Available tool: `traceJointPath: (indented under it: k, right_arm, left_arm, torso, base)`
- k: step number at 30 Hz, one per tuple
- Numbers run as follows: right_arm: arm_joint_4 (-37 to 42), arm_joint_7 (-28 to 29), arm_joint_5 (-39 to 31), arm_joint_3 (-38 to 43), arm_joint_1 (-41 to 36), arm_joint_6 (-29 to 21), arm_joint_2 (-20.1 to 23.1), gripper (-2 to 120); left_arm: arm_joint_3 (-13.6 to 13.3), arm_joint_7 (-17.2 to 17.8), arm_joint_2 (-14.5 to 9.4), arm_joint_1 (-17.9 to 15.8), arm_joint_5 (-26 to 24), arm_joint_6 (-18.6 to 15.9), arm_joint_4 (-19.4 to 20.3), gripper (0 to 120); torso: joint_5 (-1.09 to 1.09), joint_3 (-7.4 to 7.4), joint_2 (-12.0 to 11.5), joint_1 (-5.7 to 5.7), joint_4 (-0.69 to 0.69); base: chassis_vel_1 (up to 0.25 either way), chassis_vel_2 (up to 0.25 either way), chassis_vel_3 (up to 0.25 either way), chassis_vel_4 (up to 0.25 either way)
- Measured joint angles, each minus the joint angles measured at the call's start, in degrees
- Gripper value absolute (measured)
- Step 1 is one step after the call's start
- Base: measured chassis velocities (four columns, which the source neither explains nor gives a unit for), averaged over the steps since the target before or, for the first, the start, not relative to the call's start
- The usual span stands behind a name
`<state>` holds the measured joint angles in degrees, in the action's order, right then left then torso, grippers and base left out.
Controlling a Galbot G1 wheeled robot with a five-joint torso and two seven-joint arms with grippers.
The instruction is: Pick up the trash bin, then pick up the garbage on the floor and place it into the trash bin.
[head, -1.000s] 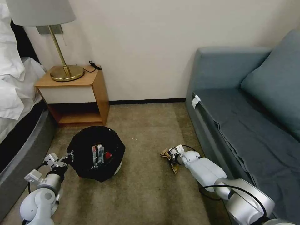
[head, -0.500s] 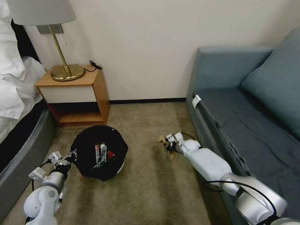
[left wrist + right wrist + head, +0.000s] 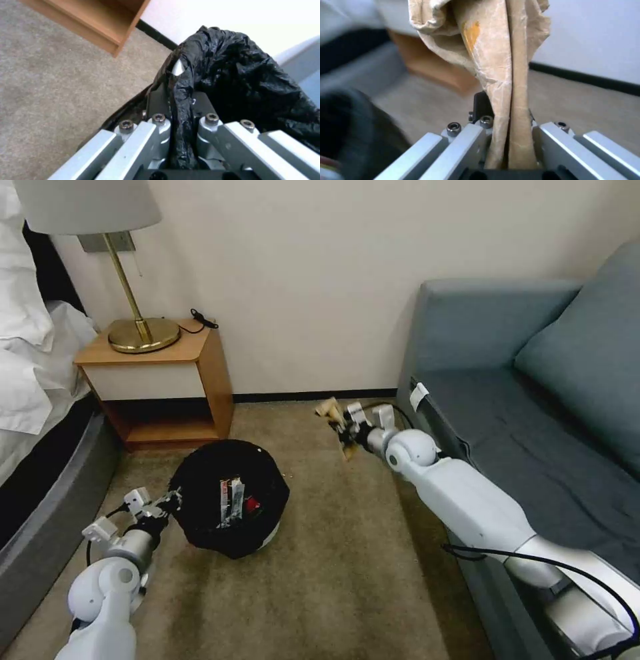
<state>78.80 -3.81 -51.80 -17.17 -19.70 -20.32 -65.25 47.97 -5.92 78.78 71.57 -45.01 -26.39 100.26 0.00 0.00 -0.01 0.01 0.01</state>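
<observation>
Between the nightstand [image 3: 163,380] and the sofa [image 3: 533,400], the right arm stretches forward and up over the carpet [image 3: 333,553], its right gripper [image 3: 343,430] raised above the floor and clenched on the tan-brown crumpled wrapper [image 3: 330,413]. From the right wrist, that wrapper [image 3: 493,57] stands pinched between the fingers [image 3: 481,105], hanging free of the carpet. At the lower left the left arm reaches low with its elbow bent, the left gripper [image 3: 172,501] clamped on the near rim of the trash bin [image 3: 230,497]. The left wrist view shows the bin's black bag [image 3: 233,80] squeezed between both fingers [image 3: 156,100]. Wrappers already lie inside the bin, which tilts in front of the nightstand, toward its right side
</observation>
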Motion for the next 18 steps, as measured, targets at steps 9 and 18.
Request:
traceJointPath:
  k: [9,18]
  right_arm:
    - [13.84,4.1,-10.01,-2.66,0.81,-0.61,-0.66,0]
    - [23.1,4.42,-12.55,-6.0,-3.94,-1.04,3.01,0]
  left_arm:
    - [-1.94,0.6,1.31,0.77,1.19,-0.27,2.28,5]
    - [-2.53,1.12,3.21,1.73,1.64,-0.39,4.14,5]
  torso:
    - [-0.01,-0.01,0.01,0.0,0.0]
    - [0.0,-0.01,0.01,0.0,-0.01]
  base:
    - [0.0,0.0,0.0,0.0]
    - [0.0,0.0,0.0,0.0]
